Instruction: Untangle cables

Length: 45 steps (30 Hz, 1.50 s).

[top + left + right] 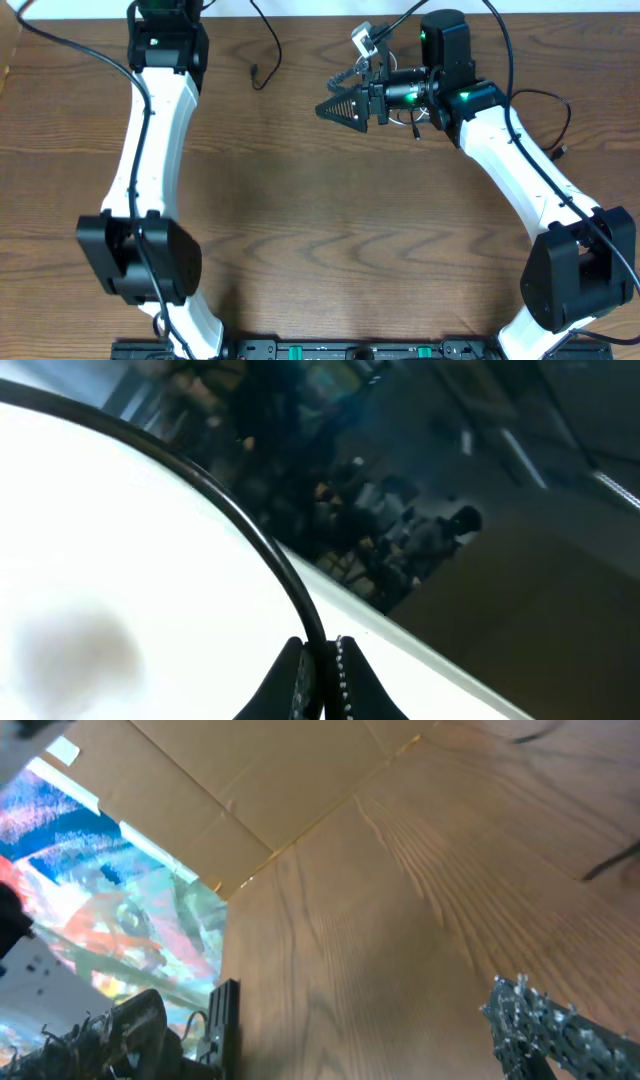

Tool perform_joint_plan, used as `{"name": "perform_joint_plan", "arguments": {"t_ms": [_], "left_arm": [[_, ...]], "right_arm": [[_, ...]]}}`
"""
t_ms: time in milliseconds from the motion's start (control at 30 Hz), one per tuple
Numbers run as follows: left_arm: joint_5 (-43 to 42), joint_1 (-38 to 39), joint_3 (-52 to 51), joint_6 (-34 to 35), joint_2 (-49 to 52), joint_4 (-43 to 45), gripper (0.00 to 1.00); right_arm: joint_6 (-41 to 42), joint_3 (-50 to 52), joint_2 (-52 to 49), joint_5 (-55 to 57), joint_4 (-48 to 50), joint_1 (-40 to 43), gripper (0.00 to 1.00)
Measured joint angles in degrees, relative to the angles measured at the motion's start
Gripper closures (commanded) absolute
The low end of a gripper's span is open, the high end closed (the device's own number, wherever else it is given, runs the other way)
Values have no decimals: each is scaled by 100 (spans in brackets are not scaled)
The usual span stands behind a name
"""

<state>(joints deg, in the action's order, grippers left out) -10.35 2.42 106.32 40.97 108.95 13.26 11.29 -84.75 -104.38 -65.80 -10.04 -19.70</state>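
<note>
though cut off overhead, left fingers (285, 685) pinch black cable (250, 530) (blurred), right fingers (555, 1030) apart

Cable (276, 45) left of right tool (340, 108)

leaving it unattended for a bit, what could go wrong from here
The left gripper is shut on a black cable; a hard pull may whip the loose plug end off the table. The right gripper is open and empty, so nothing braces the cord against that pull.
</note>
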Motion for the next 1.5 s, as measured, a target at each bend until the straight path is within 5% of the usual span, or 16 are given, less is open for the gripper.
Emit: {"name": "perform_joint_plan", "arguments": {"t_ms": [367, 633, 1133, 1167, 1200, 1267, 1300, 1333, 1367, 1500], "left_arm": [[-1521, -70, 0, 380, 111, 162, 93], [-2796, -46, 22, -269, 118, -1023, 92], [-2699, -1633, 31, -1134, 1469, -1117, 92], [-2527, -1757, 31, -1169, 1556, -1119, 86], [-2339, -1871, 28, -1222, 1617, -1117, 59], [-1871, -2107, 28, -1421, 1661, -1137, 58], [-1578, -2221, 28, -1486, 1661, -1158, 49], [-1268, -2334, 28, -1574, 1661, -1167, 21], [-968, -2439, 31, -1650, 1655, -1193, 6], [-85, -2852, 31, -1770, 1652, -1655, 5]], "right_arm": [[-129, -2, 0, 9, -9, 0, 2], [-245, -2, 0, 22, -216, 0, 2], [-459, -2, 0, 24, -566, 0, 2], [-461, -2, 0, 24, -575, 0, 2], [-461, -2, 0, 24, -595, 0, 2], [-463, 0, 0, 24, -614, 0, 2], [-463, 0, 0, 24, -625, 0, 2], [-463, -2, 0, 24, -640, 0, 2], [-461, 0, 0, 22, -649, 0, 2], [-479, -2, 0, 37, -649, 0, 1]]}}
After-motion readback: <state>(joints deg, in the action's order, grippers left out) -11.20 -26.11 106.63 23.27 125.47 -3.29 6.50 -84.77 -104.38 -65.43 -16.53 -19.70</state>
